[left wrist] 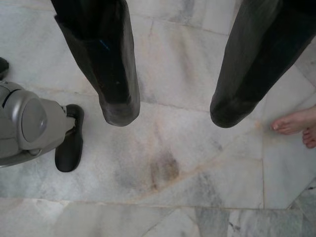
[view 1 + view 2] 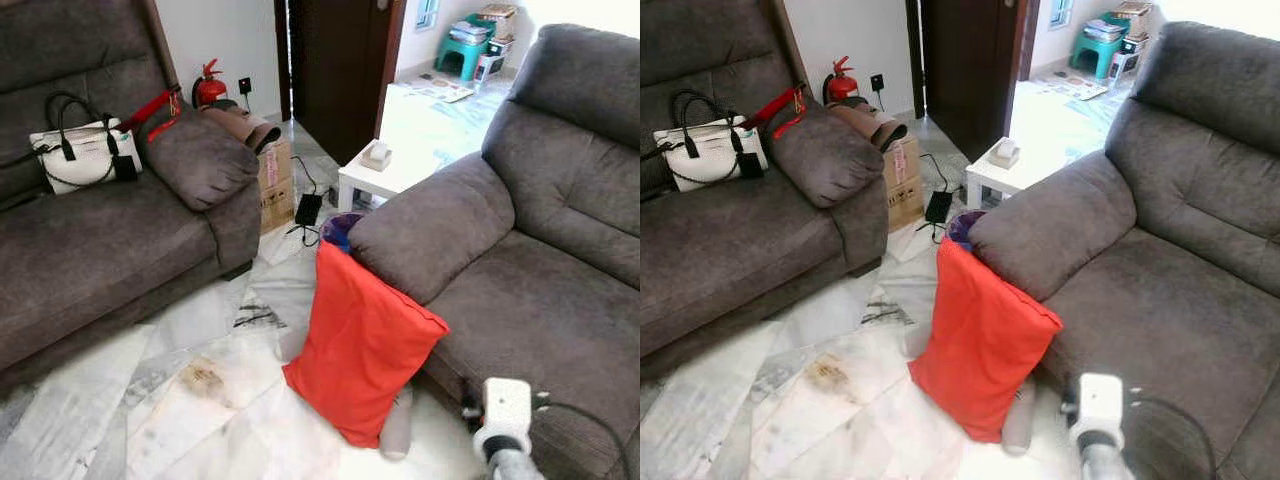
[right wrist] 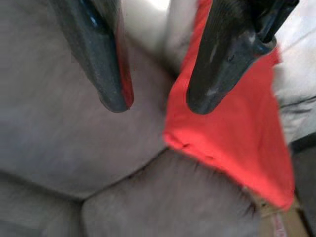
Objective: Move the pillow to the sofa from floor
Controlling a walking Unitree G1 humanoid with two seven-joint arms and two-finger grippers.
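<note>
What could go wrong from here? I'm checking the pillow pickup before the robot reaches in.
1. The red pillow stands on the floor, leaning on the right sofa's armrest. A one-sided grab may topple it.
2. A pale cylinder lies at the pillow's foot; the open right hand, hovering above the sofa's seat and pillow edge, could knock it.
3. A person's bare foot sits near the open left hand, so a swing there is risky.

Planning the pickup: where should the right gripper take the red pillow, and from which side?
Probably the pillow's upper right corner, coming from above. The pillow stands on edge on the floor, leaning against the right sofa's armrest, so that corner juts free. The open right gripper hangs over pillow and sofa.
</note>
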